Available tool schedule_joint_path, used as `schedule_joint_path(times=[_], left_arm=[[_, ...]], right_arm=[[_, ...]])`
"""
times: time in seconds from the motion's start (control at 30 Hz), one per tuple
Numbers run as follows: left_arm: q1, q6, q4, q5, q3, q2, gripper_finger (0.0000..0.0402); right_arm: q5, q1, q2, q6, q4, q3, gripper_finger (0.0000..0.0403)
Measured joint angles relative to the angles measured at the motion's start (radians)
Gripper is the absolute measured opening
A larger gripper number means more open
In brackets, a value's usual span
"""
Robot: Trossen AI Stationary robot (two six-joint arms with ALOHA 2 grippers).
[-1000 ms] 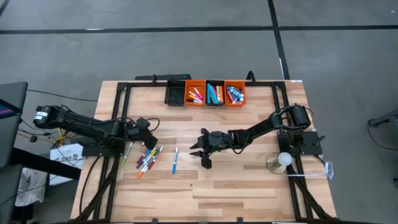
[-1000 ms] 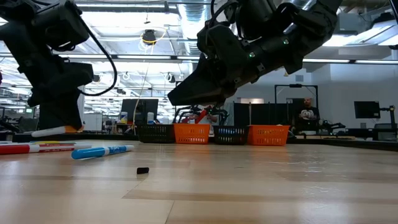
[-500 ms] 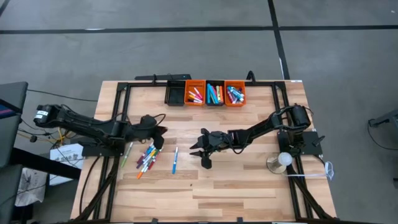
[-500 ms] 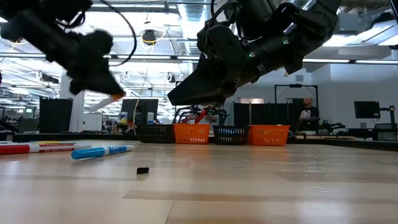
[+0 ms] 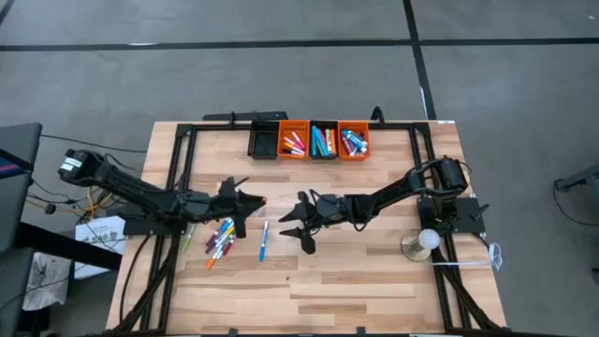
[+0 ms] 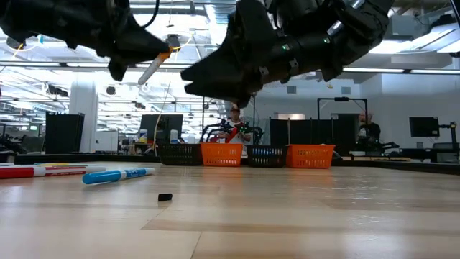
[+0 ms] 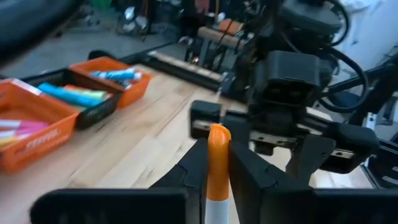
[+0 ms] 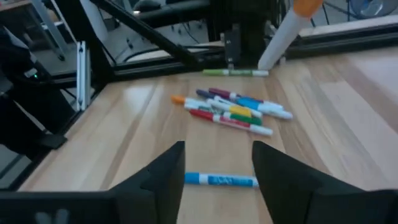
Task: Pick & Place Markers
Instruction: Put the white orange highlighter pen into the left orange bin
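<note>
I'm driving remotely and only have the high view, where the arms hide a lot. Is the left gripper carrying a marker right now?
Observer: Yes. The left gripper is shut on a white marker with an orange cap, cap pointing forward.
Operator: Is it off the table?
Observer: Yes. In the low view the marker hangs well above the wood.
Operator: What is the right gripper doing?
Observer: The right gripper is open and empty, with the blue marker lying on the table beyond and well below its fingers.
Operator: Anything else loose nearby?
Observer: A small black piece lies on the table, apart from the markers.
</note>
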Motion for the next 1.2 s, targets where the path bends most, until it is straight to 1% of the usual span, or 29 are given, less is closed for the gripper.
schedule_joint_path(times=[0.1, 0.2, 0.43, 0.57, 0.67, 0.97, 1.03, 1.1, 1.2], left_arm=[[-0.014, 0.045, 0.119, 0.001, 0.0, 0.064, 0.0046], [-0.021, 0.078, 0.208, 0.001, 0.0, 0.116, 0.0047], [-0.021, 0.095, 0.324, 0.053, 0.0, 0.176, 0.0046], [-0.021, 0.095, 0.339, 0.066, 0.0, 0.182, 0.0048], [-0.021, 0.095, 0.341, 0.066, 0.0, 0.183, 0.0047], [-0.021, 0.116, 0.345, 0.066, 0.0, 0.183, 0.0047], [-0.021, 0.117, 0.347, 0.066, 0.0, 0.183, 0.0047], [-0.021, 0.117, 0.347, 0.066, 0.0, 0.183, 0.0047], [-0.021, 0.117, 0.347, 0.066, 0.0, 0.183, 0.0049]], right_arm=[[-0.002, -0.001, 0.006, -0.005, -0.003, 0.029, 0.0204], [0.0, -0.002, 0.019, -0.026, -0.009, 0.058, 0.0218], [0.037, -0.014, 0.019, -0.056, -0.016, 0.091, 0.0223], [0.039, -0.03, 0.019, -0.055, -0.017, 0.101, 0.0221], [0.036, -0.035, 0.019, -0.056, 0.013, 0.105, 0.0221], [0.027, -0.041, 0.019, -0.056, -0.013, 0.148, 0.022], [0.027, -0.041, 0.019, -0.057, -0.012, 0.152, 0.0211], [0.026, -0.043, 0.019, -0.059, -0.015, 0.152, 0.0192], [0.024, -0.047, 0.019, -0.072, -0.013, 0.152, 0.014]])
